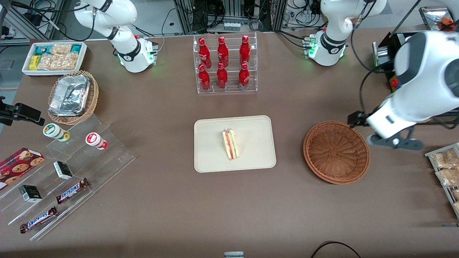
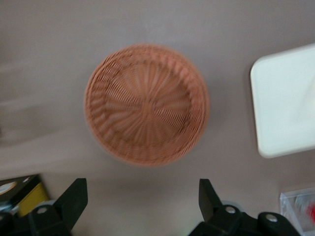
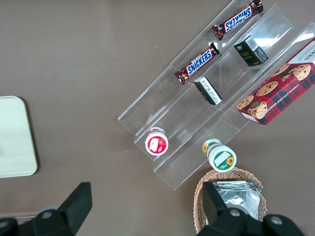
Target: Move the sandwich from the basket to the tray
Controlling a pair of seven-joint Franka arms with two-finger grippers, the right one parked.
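The working left arm's black two-finger gripper (image 2: 142,204) hangs above the brown worktop (image 2: 49,49) near the round reddish-brown woven wicker basket (image 2: 146,104), and the wrist view's edge cuts off everything but its two spread fingers (image 2: 73,200); in the front view the white, motion-blurred arm only partly hides them. The flat cream-beige plastic tray (image 2: 285,101) runs out of the wrist view, so the small clear-wrapped triangular sandwich (image 1: 230,144) does not show there. The whole wrist view is blurred, leaving a clear container with something red (image 2: 300,210) and a dark and yellow object (image 2: 22,192), both cut off, too unclear to identify.
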